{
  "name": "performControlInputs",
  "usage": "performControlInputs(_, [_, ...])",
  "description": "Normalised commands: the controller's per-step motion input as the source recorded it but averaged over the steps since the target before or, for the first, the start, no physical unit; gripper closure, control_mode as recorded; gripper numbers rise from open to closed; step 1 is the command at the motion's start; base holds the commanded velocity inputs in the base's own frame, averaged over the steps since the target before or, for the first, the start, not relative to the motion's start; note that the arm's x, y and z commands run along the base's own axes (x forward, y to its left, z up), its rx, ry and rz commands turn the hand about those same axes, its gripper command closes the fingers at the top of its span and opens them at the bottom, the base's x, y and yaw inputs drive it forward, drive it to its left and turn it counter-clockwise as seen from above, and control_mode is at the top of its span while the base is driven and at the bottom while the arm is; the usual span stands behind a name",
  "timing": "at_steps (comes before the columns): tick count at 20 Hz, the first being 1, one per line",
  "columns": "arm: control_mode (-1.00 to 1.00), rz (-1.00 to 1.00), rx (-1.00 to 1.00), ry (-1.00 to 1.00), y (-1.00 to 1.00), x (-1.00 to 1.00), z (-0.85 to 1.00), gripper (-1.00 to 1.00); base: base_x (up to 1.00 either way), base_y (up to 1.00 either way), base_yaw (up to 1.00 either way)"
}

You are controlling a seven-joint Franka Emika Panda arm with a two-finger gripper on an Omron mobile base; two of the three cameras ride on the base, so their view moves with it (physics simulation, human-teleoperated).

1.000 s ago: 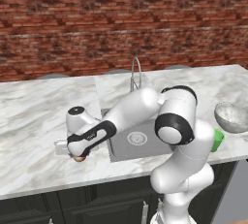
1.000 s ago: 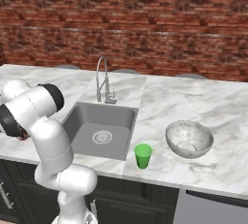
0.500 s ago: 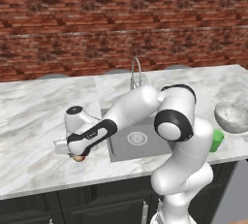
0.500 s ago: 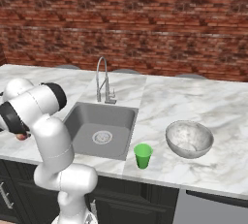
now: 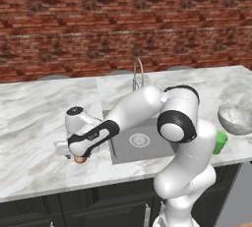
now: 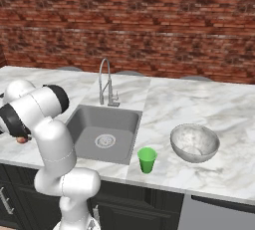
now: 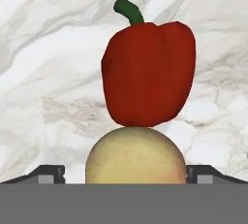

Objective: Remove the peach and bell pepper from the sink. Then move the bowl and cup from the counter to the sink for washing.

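The dark red bell pepper (image 7: 147, 72) lies on the white marble counter (image 7: 43, 72), touching the pale peach (image 7: 135, 152) just in front of it. My gripper (image 7: 125, 175) is open, one fingertip on each side of the peach with a gap on the left side only. From the left base view the gripper (image 5: 78, 156) hangs low over the counter left of the sink (image 5: 118, 148), with a bit of fruit (image 5: 78, 160) under it. The sink (image 6: 89, 124) holds nothing. The bowl (image 6: 194, 142) and green cup (image 6: 146, 160) stand on the counter right of it.
An arched chrome faucet (image 6: 104, 80) rises behind the basin. My arm reaches across the sink's left edge. A brick wall (image 5: 123, 24) backs the counter. The counter's front edge (image 5: 74, 186) runs close to the fruit.
My fingers have spread apart and no longer press on the peach, which rests on the counter against the bell pepper. The arm has hardly moved.
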Motion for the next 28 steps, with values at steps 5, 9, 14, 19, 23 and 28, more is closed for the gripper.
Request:
performControlInputs(5, [-1.00,-0.01,0.00,0.00,-0.01,-0.08,0.09,-1.00,0.00,0.00,0.00])
performControlInputs(9, [-1.00,-0.01,0.00,0.00,-0.08,-0.10,0.21,-1.00,0.00,0.00,0.00])
performControlInputs(14, [-1.00,-0.01,0.00,0.00,-0.07,-0.08,0.25,-1.00,0.00,0.00,0.00])
performControlInputs(19, [-1.00,0.00,0.00,0.00,-0.11,-0.04,0.16,-1.00,0.00,0.00,0.00])
performControlInputs(23, [-1.00,0.00,0.00,0.00,-0.12,0.00,0.05,-1.00,0.00,0.00,0.00])
performControlInputs(28, [-1.00,0.00,0.00,0.00,-0.11,0.00,0.00,-1.00,0.00,0.00,0.00])
